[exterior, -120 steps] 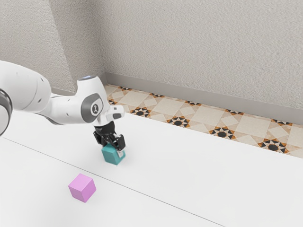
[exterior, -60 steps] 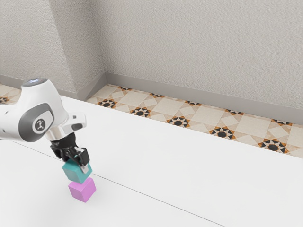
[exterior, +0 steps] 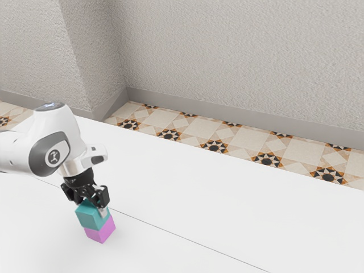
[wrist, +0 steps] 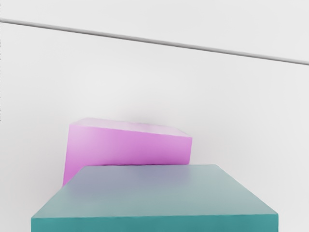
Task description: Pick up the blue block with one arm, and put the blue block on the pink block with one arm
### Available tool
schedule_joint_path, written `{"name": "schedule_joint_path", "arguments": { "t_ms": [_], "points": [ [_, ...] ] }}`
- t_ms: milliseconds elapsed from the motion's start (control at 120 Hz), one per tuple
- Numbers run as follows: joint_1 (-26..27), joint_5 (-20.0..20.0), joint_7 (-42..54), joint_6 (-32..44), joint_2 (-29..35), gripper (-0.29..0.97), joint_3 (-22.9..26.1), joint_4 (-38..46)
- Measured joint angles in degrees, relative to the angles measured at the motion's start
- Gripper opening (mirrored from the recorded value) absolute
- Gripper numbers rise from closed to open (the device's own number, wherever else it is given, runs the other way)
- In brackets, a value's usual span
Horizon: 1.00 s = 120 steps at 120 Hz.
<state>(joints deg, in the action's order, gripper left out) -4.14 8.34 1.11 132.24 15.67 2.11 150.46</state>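
Blue block [exterior: 88, 215] lowered onto pink block [exterior: 100, 232]; white table [exterior: 227, 216], tiled floor [exterior: 244, 139].

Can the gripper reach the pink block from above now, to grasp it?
Probably not. The gripper is shut on the blue block, which sits on the pink block and covers most of its top. Only its sides look free.

The arm [exterior: 28, 154] reaches in from the exterior view's left, claw [exterior: 89, 202] pointing down, clamped on the blue block [exterior: 87, 216].
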Motion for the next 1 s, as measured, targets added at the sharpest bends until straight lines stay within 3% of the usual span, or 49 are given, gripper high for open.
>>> {"name": "schedule_joint_path", "arguments": {
  "t_ms": [350,567,667,775,1000],
  "points": [
    [-1.04,-2.3,0.79,0.0,-3.38,0.4,-0.01,-3.05],
    [-1.06,-1.87,1.34,-0.53,-1.99,0.57,0.08,-5.77],
    [-1.47,-2.1,2.12,-6.43,-0.47,0.61,0.73,-20.6],
    [-2.79,-2.21,4.58,-13.84,0.17,0.64,1.13,-30.71],
    [-3.08,-1.77,8.69,-25.12,1.08,0.67,1.15,-33.91]
  ]
}}
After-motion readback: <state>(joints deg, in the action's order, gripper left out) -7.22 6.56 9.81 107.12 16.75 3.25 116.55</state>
